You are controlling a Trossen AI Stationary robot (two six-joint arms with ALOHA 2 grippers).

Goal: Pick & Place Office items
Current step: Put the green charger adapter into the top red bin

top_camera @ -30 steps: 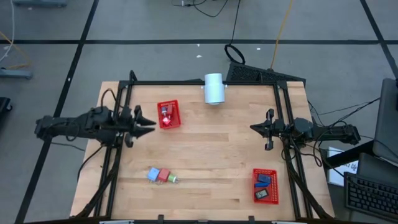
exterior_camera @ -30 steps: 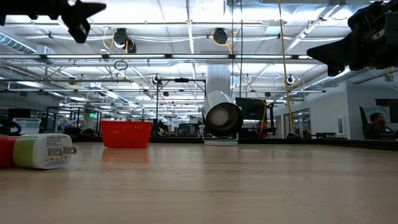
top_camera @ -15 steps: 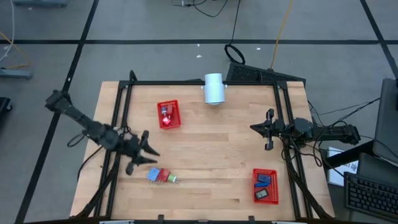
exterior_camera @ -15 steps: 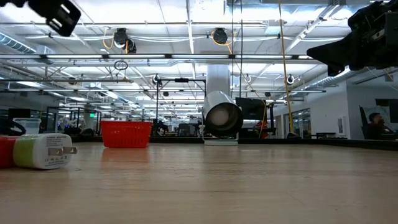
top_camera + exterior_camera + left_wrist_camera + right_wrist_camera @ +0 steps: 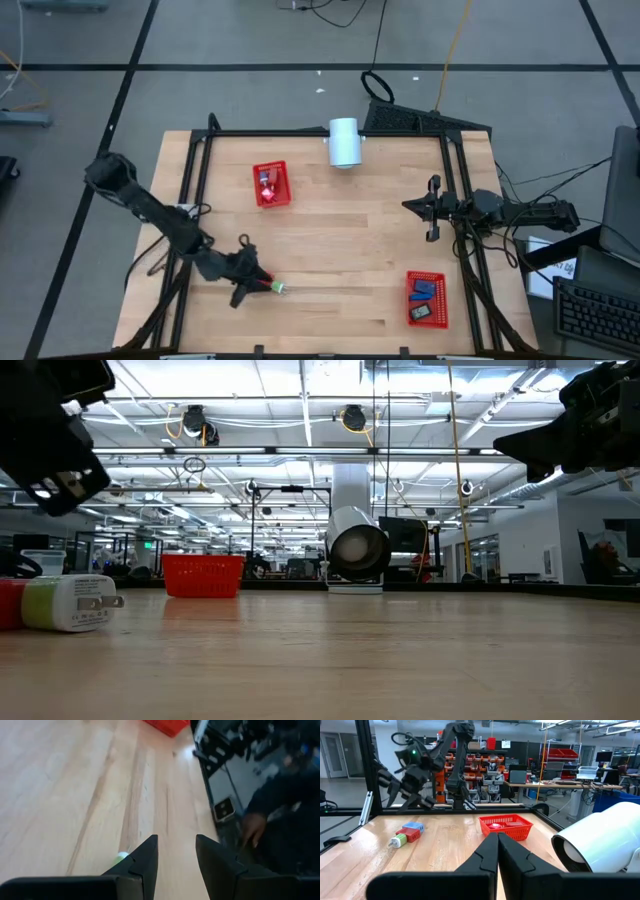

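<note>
A small cluster of office items lies near the table's front left: a light blue piece (image 5: 413,826), a red piece (image 5: 410,835) and a green-and-white plug piece (image 5: 68,603) with metal prongs. My left gripper (image 5: 258,277) hovers open just above this cluster and hides most of it from above; only the green tip (image 5: 275,288) shows. In the left wrist view the fingers (image 5: 176,839) stand apart with bare table between them. My right gripper (image 5: 497,839) waits shut at the table's right side (image 5: 408,205).
A red mesh basket (image 5: 270,185) with small pieces stands at the far left. Another red basket (image 5: 425,298) with blue and black pieces is at the near right. A white cylinder (image 5: 344,142) lies at the far edge. A person's hand (image 5: 252,827) shows beyond the table's edge.
My left gripper has swung from beside the far-left basket toward the table's near edge and come down over the cluster of pieces, rolling and tipping downward as it went. Its fingers have stayed apart. The pieces have not moved.
</note>
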